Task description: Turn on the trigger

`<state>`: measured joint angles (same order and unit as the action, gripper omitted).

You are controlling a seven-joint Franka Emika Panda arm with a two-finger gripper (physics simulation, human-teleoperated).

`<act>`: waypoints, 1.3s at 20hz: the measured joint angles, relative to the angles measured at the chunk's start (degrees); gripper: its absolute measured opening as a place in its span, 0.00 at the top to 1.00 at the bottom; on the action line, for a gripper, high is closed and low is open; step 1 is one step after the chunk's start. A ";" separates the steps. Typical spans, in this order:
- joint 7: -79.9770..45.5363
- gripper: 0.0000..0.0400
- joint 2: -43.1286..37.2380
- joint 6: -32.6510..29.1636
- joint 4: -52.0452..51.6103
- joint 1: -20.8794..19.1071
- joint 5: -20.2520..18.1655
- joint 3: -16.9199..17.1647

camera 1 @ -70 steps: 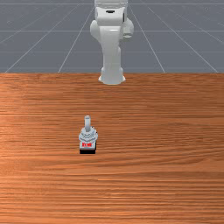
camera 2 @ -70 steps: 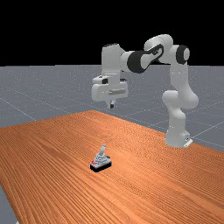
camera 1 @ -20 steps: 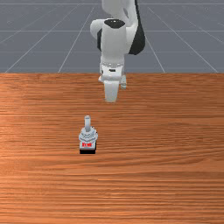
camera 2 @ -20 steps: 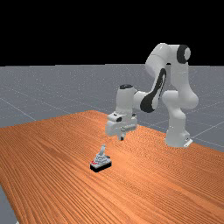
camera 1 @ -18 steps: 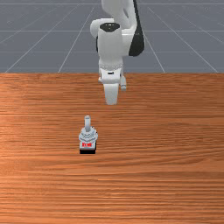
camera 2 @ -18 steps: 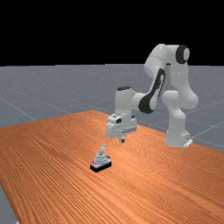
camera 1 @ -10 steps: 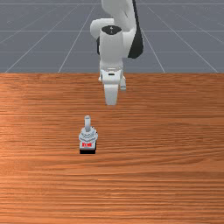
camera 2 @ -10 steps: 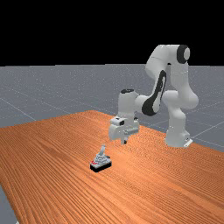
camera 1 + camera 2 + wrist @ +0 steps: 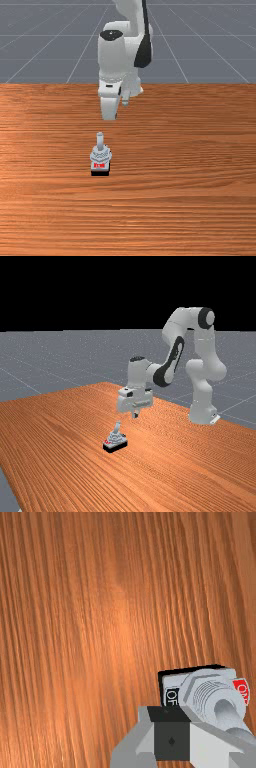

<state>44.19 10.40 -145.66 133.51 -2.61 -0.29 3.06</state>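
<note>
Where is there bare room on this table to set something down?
In the front view, bare wood runs from the switch to the view's right edge; narrower patches separate it from the left and bottom edges. It's crowded near the lever, with the tool hanging close by and the arm behind.

So the trigger (image 9: 100, 156) sits on the table (image 9: 180, 175), a bit below and left of the middle in the front view, with its lever (image 9: 100, 141) up top. The arm (image 9: 112, 65) is behind it, in the upper middle of that frame. Over in the far view, the trigger's in the lower middle, the gripper (image 9: 135, 416) hangs above it and slightly right, not touching, and the arm's base (image 9: 202, 406) is off toward the right. Wrist view's got the lever between the OFF label (image 9: 171, 697) and the ON label (image 9: 242, 691), fwiw.
</note>
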 joint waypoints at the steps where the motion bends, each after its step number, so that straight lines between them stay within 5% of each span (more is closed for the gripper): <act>1: 2.95 1.00 0.16 0.04 -0.24 -1.05 -0.23 0.24; 3: 8.36 1.00 2.72 8.52 -5.42 -2.55 0.49 0.62; 8: 10.88 1.00 0.85 -0.22 -1.14 -4.11 -1.01 0.88; 18: 4.84 1.00 2.41 1.96 -3.81 -1.34 3.25 1.02; 26: 7.08 1.00 8.02 1.49 -11.67 -2.01 0.08 -0.19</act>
<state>51.27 18.42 -144.17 121.84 -4.61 -0.21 2.87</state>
